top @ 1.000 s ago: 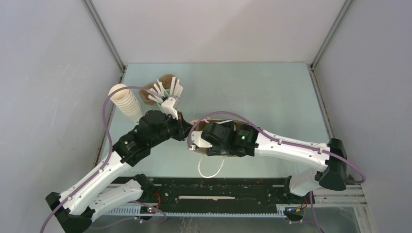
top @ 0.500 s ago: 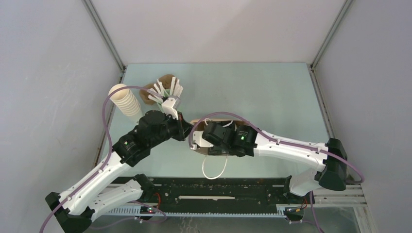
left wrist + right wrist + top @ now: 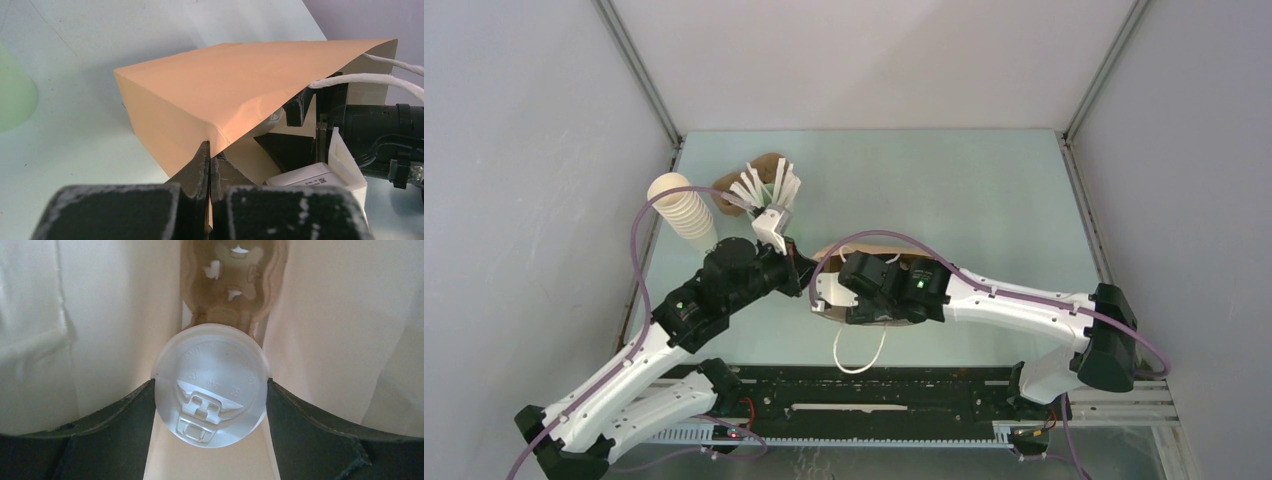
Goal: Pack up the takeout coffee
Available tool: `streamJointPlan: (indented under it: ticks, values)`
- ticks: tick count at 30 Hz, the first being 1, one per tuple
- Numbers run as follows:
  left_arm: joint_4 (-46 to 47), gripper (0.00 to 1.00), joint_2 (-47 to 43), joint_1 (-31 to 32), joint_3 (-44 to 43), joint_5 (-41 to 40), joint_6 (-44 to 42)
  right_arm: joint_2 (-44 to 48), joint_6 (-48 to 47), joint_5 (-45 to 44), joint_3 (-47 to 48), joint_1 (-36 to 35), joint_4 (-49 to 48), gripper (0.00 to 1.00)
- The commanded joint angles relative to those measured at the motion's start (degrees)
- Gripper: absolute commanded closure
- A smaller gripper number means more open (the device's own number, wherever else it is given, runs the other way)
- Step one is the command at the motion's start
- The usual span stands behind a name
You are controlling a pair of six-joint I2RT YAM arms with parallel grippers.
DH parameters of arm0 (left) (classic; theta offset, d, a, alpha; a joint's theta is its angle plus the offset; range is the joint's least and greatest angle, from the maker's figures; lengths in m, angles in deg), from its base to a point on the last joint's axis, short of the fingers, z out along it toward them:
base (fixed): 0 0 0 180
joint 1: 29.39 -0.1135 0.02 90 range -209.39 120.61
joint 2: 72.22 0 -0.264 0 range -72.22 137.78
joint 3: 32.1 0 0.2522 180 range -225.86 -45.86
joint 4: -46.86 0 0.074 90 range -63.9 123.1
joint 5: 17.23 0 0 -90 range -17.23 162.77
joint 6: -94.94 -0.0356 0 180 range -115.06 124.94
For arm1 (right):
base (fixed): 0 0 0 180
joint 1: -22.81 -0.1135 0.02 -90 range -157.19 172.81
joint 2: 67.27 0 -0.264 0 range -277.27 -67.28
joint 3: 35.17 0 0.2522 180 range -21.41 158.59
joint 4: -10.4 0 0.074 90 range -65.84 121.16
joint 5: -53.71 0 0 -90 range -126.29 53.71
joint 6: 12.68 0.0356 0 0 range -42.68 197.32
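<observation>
The brown paper bag (image 3: 220, 85) stands upright on the table (image 3: 984, 190), mouth toward the right of my left wrist view. My left claw (image 3: 210, 167) is pinched fully closed on the bag's edge at the mouth, paper caught between the two tips.

My right claw (image 3: 210, 395) reaches inside the bag, spread wide around the takeout coffee (image 3: 210, 385), one finger pressed against each side. From here I see only its round white lid, in the centre of the right wrist view; the cup below is hidden. Past the lid, at the top of that frame, a brown cardboard carrier (image 3: 232, 280) with cut-out holes sits deeper in the bag. The pale bag walls close in on both sides.

In the overhead view both arms meet at the centre and cover most of the bag. The bag's white cord handle (image 3: 859, 350) loops out below them. At the upper left stands a stack of cream cups (image 3: 682, 208), and just beside it to the right a green cup (image 3: 772, 192) holding white sticks (image 3: 754, 183), near my left wrist.
</observation>
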Motion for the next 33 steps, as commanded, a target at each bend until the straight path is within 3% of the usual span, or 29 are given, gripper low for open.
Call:
streamJointPlan:
  ticks: [1, 7, 13, 23, 33]
  values:
    - [0.7, 1.00, -0.7, 0.4, 2.2, -0.8, -1.1, 3.0, 0.1, 6.2, 0.2, 0.2, -1.4, 0.40]
    - [0.7, 1.00, -0.9, 0.4, 3.2, -0.9, -0.7, 1.6, -1.9, -5.9, 0.2, -0.4, -1.0, 0.40]
    - [1.2, 1.00, -1.1, 0.5, 4.9, -0.9, -0.3, 1.1, -2.5, -11.1, 0.1, -1.1, -1.0, 0.41]
    - [0.4, 1.00, -1.2, 0.4, 4.1, -0.8, -1.3, -0.5, -6.0, -5.1, -0.7, 1.6, -5.3, 0.41]
    - [-1.2, 1.00, -2.0, 0.5, 3.2, -3.9, -2.1, 0.9, -4.4, 2.7, -0.8, 2.8, -2.5, 0.41]
